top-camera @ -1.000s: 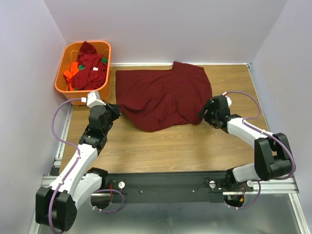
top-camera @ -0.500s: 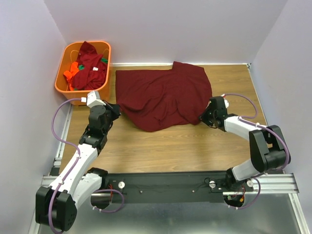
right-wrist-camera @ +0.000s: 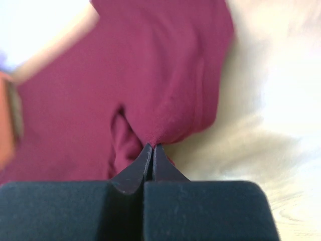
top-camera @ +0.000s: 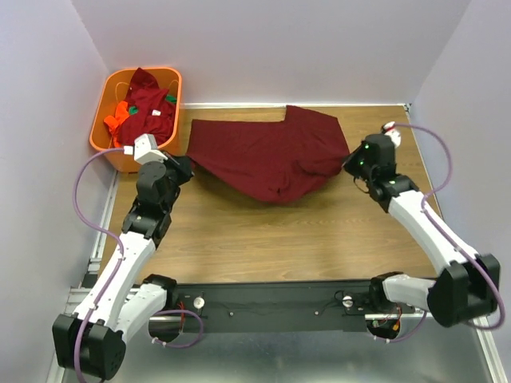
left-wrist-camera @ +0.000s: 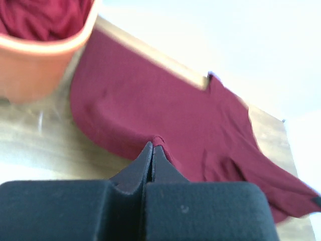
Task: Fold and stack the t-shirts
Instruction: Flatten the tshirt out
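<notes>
The maroon t-shirt is stretched across the far half of the bench, its back edge close to the wall and its near edge sagging to a point in the middle. The left hand is clenched on its left edge, just beside the orange basket heaped with shirts. The right hand pinches its right edge. Bare wood lies open in front.
</notes>
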Controlling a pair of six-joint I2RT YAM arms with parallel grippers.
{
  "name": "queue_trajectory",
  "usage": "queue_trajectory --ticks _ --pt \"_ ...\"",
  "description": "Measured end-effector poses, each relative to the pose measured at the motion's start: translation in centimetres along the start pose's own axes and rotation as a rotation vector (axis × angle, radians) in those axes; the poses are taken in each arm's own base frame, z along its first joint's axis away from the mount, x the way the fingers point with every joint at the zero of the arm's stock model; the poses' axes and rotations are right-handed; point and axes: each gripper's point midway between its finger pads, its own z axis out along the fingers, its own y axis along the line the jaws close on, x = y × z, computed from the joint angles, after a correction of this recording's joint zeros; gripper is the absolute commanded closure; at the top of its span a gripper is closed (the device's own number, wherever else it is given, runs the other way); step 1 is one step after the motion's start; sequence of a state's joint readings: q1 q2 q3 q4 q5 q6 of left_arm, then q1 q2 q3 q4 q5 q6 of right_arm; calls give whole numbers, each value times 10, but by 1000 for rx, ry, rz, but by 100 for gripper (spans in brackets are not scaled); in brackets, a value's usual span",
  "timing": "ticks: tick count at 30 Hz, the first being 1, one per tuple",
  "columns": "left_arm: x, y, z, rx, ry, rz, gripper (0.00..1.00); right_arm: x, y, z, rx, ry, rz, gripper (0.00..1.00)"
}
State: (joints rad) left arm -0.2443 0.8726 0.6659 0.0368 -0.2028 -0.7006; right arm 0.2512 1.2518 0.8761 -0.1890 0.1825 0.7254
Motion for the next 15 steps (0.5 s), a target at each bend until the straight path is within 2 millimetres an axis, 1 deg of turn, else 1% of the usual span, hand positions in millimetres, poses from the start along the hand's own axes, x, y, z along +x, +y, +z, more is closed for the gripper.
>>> queue_trajectory --ticks 1,3,4,6,8,9,10,11,14,15 --pt "-9 -4 -2 2 -16 6 100 -18 8 -11 -11 -42 -12 99" --pt "-25 -13 -6 12 -45 15 100 -46 20 -31 -33 -112 -24 99" --pt "-37 -19 -10 18 -67 20 100 -65 29 -47 -48 -156 -27 99" --pt "-63 -32 -20 39 -117 26 100 -92 38 -69 -64 -225 -36 99" --pt "-92 -48 -35 69 -176 27 100 -119 46 -98 -72 -290 -44 99" --pt "-104 -54 -43 84 -203 27 100 -130 49 -111 -75 -318 -47 99" --pt "-124 -65 -57 110 -247 22 100 -145 54 -129 -88 -357 -47 99" --pt "-144 -76 -71 138 -295 15 100 -157 58 -144 -99 -390 -46 99" --pt "-187 -98 -107 200 -401 2 100 -195 72 -197 -149 -507 -39 99" --pt "-200 -104 -118 220 -432 -1 100 -202 74 -207 -158 -530 -38 99"
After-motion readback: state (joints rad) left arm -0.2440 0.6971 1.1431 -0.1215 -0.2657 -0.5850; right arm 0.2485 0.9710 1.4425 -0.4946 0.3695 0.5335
